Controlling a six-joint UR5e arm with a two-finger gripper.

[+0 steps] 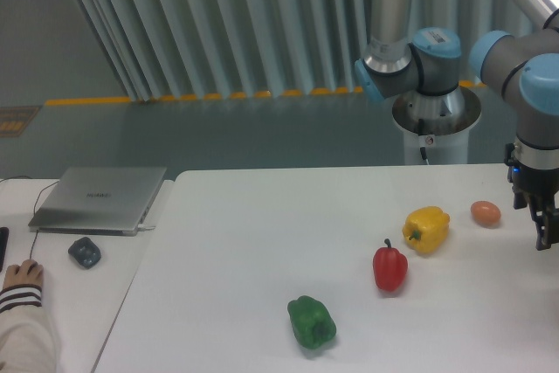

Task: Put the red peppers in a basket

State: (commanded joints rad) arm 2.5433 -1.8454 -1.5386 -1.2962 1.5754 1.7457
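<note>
We see the red pepper (390, 268) lying on the white tabletop (244, 242), right of the middle and a little nearer the front edge than the back one. It is glossy, with a short dark stem that points up and toward the back edge. Nothing touches it.

Just beyond it, toward the right edge, sits the yellow pepper (426, 229), near the red one but apart from it. Farther toward the right edge, and slightly closer to the back edge, we find the small orange-brown egg (486, 212), also by itself. The green pepper (312, 322) rests close to the front edge, left of the red pepper and well apart from it.

The gripper (548, 226) hangs at the right edge of the tabletop, pointing down, to the right of the egg and well away from the red pepper. The picture border cuts part of it off, but its fingers are spread. We see nothing in it.

On the lower grey surface at the left lies a closed laptop (100, 198), with a small dark object (85, 252) just in front of it. A person's hand (22, 278) in a striped sleeve rests at the far left.
</note>
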